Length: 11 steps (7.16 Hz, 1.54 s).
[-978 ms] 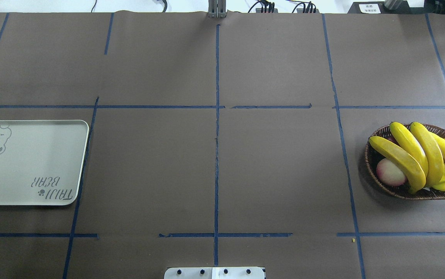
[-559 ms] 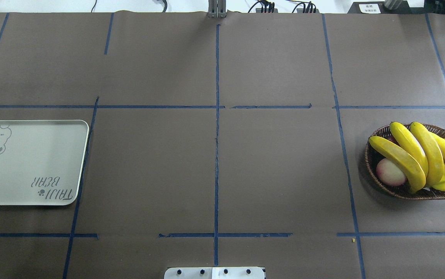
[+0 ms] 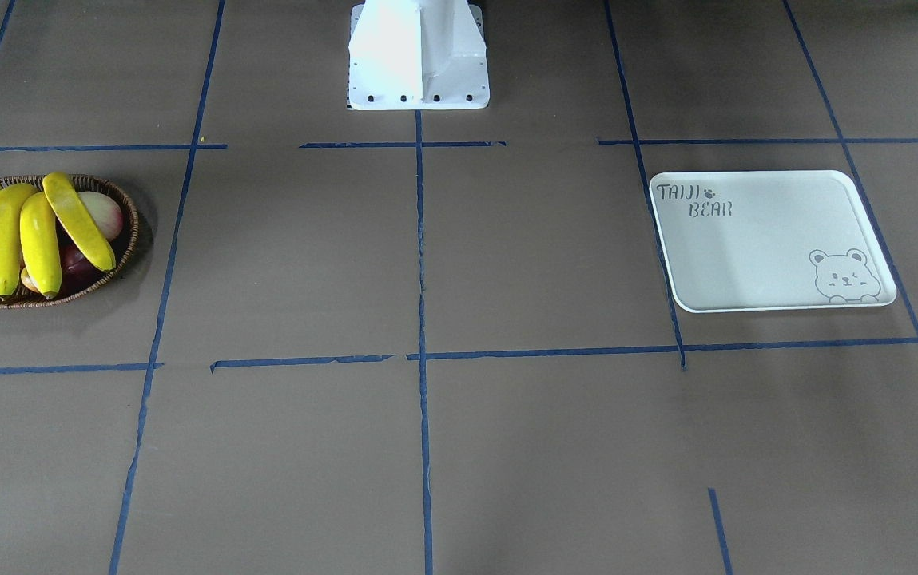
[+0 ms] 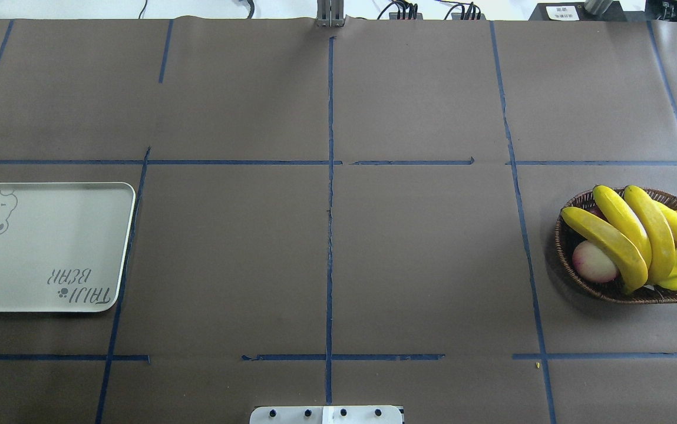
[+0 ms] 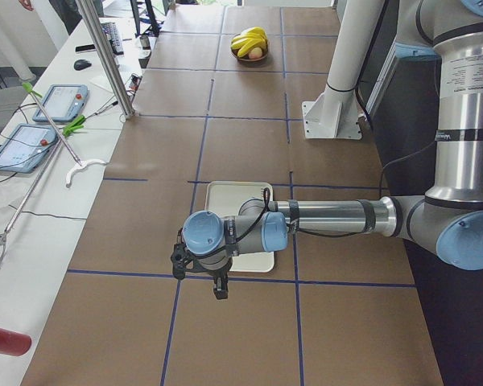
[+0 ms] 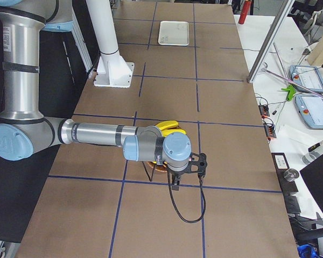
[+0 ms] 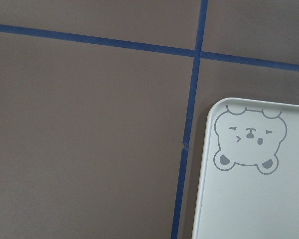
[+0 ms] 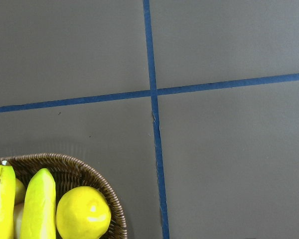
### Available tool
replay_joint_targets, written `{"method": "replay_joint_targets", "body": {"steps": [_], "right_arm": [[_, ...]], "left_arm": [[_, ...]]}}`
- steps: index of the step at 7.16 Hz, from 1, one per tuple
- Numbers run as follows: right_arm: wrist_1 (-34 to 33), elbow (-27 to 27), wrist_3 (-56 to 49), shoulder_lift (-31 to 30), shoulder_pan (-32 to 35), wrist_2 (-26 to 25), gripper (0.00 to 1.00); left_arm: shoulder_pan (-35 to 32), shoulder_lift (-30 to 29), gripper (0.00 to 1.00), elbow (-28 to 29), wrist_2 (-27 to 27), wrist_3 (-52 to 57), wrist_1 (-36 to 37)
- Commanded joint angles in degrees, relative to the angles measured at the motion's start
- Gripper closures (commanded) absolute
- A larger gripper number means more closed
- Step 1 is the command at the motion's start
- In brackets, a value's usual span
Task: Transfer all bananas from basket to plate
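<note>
Four yellow bananas (image 4: 638, 235) lie side by side in the brown wicker basket (image 4: 609, 292) at the table's right; they also show in the front view (image 3: 19, 231). The white "TAIJI BEAR" plate (image 4: 38, 247) lies bare at the table's left, and in the front view (image 3: 770, 247). My left gripper (image 5: 217, 289) hangs just beyond the plate's (image 5: 225, 193) outer end; its wrist view shows the plate's bear corner (image 7: 259, 199). My right gripper (image 6: 175, 185) hangs beside the basket; its wrist view shows the basket's rim (image 8: 89, 172). I cannot tell whether either gripper is open or shut.
The basket also holds a pink-white peach (image 4: 594, 262), a dark red fruit (image 3: 75, 259), a round lemon (image 8: 83, 214) and a pointed yellow-green fruit (image 8: 40, 209). The robot's white base (image 3: 419, 56) stands at mid-table edge. Blue tape lines cross the brown table.
</note>
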Motion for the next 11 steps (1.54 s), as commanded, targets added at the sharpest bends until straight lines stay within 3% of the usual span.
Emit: {"method": "replay_joint_targets", "body": {"steps": [1,3,5,7,10,11], "right_arm": [[0.21,0.8,-0.01,0.01,-0.05,-0.21,0.0],[-0.13,3.34,0.16,0.1,-0.23,-0.12,0.0],[-0.23,10.18,0.26,0.72,-1.19,0.23,0.0],[3.09,17.19,-0.01,-1.55,-11.17,0.68,0.0],[2.77,22.22,1.39,-2.0,-15.76,-0.12,0.0],[3.29,24.69,10.01,-2.18,-21.27,-0.55,0.0]], "left_arm": [[0.0,-0.09,0.0,0.05,-0.24,-0.12,0.0],[0.09,-0.18,0.0,-0.04,-0.33,-0.3,0.0],[0.09,-0.18,0.0,-0.13,-0.42,-0.3,0.0],[0.09,-0.18,0.0,-0.39,-0.42,-0.3,0.0],[0.09,-0.18,0.0,-0.22,-0.33,-0.03,0.0],[0.09,-0.27,0.0,0.04,-0.42,0.05,-0.09]]}}
